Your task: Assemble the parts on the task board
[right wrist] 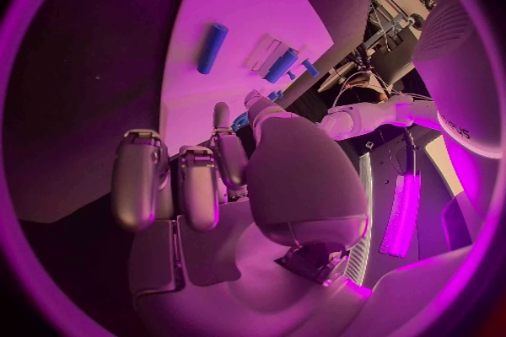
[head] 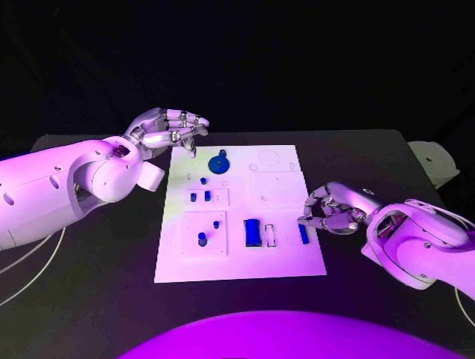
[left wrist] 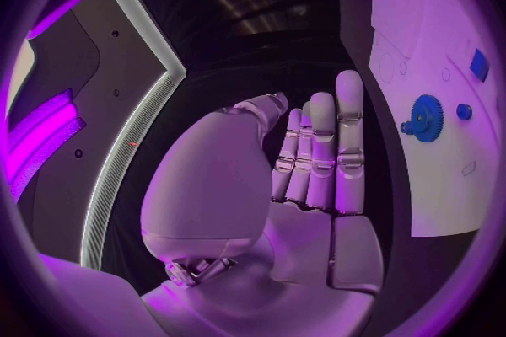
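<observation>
- Currently, the task board (head: 241, 213) lies flat at the centre of the black table (head: 86, 254), its long axis running away from the robot.
- Right hand (head: 331, 210): fingers curled inward, nothing visibly held; it sits just off the board's right edge.
- Slim blue bar (head: 303, 234): lies on the board near that right edge, long axis parallel to the board's long side. It is the part closest to the right hand, slightly nearer the robot than the fingertips.
- Left hand (head: 170, 129): fingers straight and together in the left wrist view, holding nothing; it hovers at the board's far left corner.
- Blue gear (head: 218, 164): sits on the far half of the board, near the left hand, towards the robot from it.
- Large blue block (head: 252, 232): rests near the board's middle, between both hands, nearer the right.
- Judgement: the right hand is better placed for the bar; open table lies to its right for withdrawal.
</observation>
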Motion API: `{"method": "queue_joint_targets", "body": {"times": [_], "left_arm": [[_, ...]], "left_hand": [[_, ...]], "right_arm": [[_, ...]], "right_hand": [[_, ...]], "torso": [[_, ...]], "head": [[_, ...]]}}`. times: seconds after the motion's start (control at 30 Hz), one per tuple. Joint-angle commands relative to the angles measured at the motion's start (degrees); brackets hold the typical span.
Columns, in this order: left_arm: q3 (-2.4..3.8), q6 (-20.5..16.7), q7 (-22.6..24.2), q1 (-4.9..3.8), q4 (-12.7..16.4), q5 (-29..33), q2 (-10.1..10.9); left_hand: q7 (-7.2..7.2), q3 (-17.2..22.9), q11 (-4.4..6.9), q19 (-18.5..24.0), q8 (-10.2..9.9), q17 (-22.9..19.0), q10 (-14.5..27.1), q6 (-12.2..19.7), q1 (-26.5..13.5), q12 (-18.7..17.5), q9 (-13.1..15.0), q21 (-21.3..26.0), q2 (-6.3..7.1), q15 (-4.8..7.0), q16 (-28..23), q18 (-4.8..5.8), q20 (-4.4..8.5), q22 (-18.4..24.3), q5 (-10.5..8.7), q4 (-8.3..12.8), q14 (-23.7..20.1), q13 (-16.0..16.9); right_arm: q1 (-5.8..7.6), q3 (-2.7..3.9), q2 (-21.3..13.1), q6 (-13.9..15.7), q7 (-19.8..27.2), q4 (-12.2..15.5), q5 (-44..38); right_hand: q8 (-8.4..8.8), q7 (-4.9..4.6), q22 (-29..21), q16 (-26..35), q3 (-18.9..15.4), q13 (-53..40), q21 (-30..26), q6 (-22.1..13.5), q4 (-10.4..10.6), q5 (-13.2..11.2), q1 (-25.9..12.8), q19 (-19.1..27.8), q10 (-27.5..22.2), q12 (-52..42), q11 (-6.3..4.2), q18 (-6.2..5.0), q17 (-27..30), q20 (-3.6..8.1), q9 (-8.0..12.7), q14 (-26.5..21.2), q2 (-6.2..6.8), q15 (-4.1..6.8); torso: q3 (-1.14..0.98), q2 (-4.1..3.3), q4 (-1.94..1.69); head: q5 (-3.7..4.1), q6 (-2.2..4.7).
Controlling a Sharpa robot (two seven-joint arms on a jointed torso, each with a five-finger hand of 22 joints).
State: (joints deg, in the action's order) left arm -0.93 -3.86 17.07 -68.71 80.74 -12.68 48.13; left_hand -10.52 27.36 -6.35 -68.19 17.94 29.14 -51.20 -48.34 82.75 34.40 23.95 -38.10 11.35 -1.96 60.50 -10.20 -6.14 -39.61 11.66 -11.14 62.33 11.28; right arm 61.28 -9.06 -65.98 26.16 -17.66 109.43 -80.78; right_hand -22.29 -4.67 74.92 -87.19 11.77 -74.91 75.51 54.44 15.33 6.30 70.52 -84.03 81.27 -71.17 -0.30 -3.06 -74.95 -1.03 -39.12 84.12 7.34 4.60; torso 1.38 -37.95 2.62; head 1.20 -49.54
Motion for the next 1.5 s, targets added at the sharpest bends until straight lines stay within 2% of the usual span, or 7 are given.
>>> {"method": "queue_joint_targets", "body": {"times": [0.03, 0.3, 0.43, 0.6, 0.8, 1.2, 1.5], "left_arm": [[0.04, 1.03, 0.59, -0.03, 0.26, 0.31, -0.01], [0.04, 1.14, 0.61, -0.03, 0.25, 0.31, -0.07], [0.03, 1.18, 0.62, -0.03, 0.21, 0.31, -0.1], [0.03, 1.15, 0.61, -0.03, 0.23, 0.31, -0.03], [0.03, 1.12, 0.59, -0.03, 0.31, 0.31, 0.1], [0.03, 1.08, 0.57, -0.04, 0.43, 0.31, 0.32], [0.03, 1.05, 0.56, -0.04, 0.48, 0.31, 0.43]], "left_hand": [[0.06, 0.34, -0.12, 0.12, 0.22, 0.05, 0.42, 0.44, -0.62, 0.26, 0.05, 0.3, -0.17, 0.04, 0.14, -0.35, -0.42, -0.02, 0.0, 0.05, -0.24, 0.1], [0.06, 0.34, -0.12, 0.12, 0.22, 0.05, 0.42, 0.44, -0.62, 0.26, 0.05, 0.3, -0.17, 0.04, 0.14, -0.35, -0.42, -0.02, 0.0, 0.05, -0.24, 0.1], [0.06, 0.34, -0.12, 0.12, 0.22, 0.05, 0.42, 0.44, -0.62, 0.26, 0.05, 0.3, -0.17, 0.04, 0.14, -0.35, -0.42, -0.02, 0.0, 0.05, -0.24, 0.1], [0.06, 0.34, -0.12, 0.12, 0.22, 0.05, 0.42, 0.44, -0.62, 0.26, 0.05, 0.3, -0.17, 0.04, 0.14, -0.35, -0.42, -0.02, 0.0, 0.05, -0.24, 0.1], [0.05, 0.34, -0.13, 0.13, 0.24, 0.05, 0.46, 0.47, -0.74, 0.3, 0.08, 0.32, -0.14, 0.03, 0.14, -0.34, -0.43, -0.01, -0.01, 0.04, -0.27, 0.11], [0.05, 0.34, -0.13, 0.13, 0.24, 0.05, 0.46, 0.47, -0.74, 0.3, 0.08, 0.32, -0.14, 0.03, 0.14, -0.34, -0.43, -0.01, -0.01, 0.04, -0.27, 0.11], [0.05, 0.36, -0.13, 0.14, 0.25, 0.06, 0.47, 0.48, -0.82, 0.33, 0.11, 0.34, -0.15, 0.02, 0.14, -0.34, -0.43, -0.01, -0.01, 0.03, -0.28, 0.12]], "right_arm": [[-0.36, -0.11, -1.27, -3.69, -1.13, 0.7, -3.45], [-1.62, -0.25, -1.79, -2.73, -4.0, 0.82, -5.62], [-2.02, -0.27, -0.65, -1.9, -5.35, 0.27, -5.95], [-2.34, -0.28, 0.57, -1.97, -6.77, -0.39, -6.24], [-2.91, -0.28, 1.68, -2.76, -7.89, -1.12, -6.43], [-3.53, -0.28, 3.58, -4.35, -8.94, -2.35, -7.08], [-3.79, -0.29, 4.92, -7.48, -9.41, -3.48, -8.51]], "right_hand": [[0.36, 0.07, 5.55, 0.14, -0.24, -1.62, 0.03, -0.56, 0.3, 0.35, -0.14, -2.73, -0.25, 0.03, 0.32, -0.04, -9.34, -0.47, 0.14, 4.68, 0.52, -0.53], [0.66, -0.02, 5.78, 0.08, -0.48, -1.82, 0.33, -0.52, 0.76, 0.65, -0.53, -2.83, -0.06, -0.25, 0.44, 0.02, -9.44, -0.62, 0.29, 4.7, 0.41, -0.66], [0.76, -0.04, 5.74, 0.07, -0.67, -1.88, 0.25, -0.38, 1.0, 0.85, -0.86, -2.83, 0.03, -0.35, 0.46, -0.01, -9.46, -0.68, 0.36, 4.71, 0.38, -0.69], [0.84, -0.04, 5.77, 0.05, -0.81, -1.89, 0.28, -0.28, 1.16, 0.9, -1.15, -2.85, 0.06, -0.37, 0.46, 0.0, -9.51, -0.71, 0.4, 4.72, 0.28, -0.7], [0.86, -0.02, 5.78, 0.04, -0.84, -1.88, 0.29, -0.2, 1.19, 0.94, -1.25, -2.86, 0.06, -0.35, 0.46, 0.0, -9.52, -0.73, 0.42, 4.72, 0.18, -0.71], [0.85, 0.04, 5.8, 0.05, -0.85, -1.86, 0.31, -0.04, 1.01, 0.99, -1.05, -2.87, 0.05, -0.32, 0.42, 0.0, -9.5, -0.74, 0.42, 4.72, 0.19, -0.7], [1.22, 0.28, 5.95, 0.04, -0.05, -1.89, 0.4, 0.65, -0.57, 1.14, 2.18, -2.92, 0.02, -0.29, 0.19, 0.0, -9.54, -0.69, 0.61, 4.72, 0.55, -0.52]], "torso": [[-0.13, 0.04, 0.23], [-0.12, 0.12, 0.35], [-0.09, 0.07, 0.13], [-0.06, 0.0, 0.09], [0.02, 0.01, 0.23], [-0.07, 0.01, 0.21], [-0.09, 0.03, 0.3]], "head": [[0.15, -0.04], [0.11, 0.07], [0.19, 0.18], [0.08, 0.2], [-0.09, 0.05], [-0.29, -0.21], [-0.66, -0.33]]}}
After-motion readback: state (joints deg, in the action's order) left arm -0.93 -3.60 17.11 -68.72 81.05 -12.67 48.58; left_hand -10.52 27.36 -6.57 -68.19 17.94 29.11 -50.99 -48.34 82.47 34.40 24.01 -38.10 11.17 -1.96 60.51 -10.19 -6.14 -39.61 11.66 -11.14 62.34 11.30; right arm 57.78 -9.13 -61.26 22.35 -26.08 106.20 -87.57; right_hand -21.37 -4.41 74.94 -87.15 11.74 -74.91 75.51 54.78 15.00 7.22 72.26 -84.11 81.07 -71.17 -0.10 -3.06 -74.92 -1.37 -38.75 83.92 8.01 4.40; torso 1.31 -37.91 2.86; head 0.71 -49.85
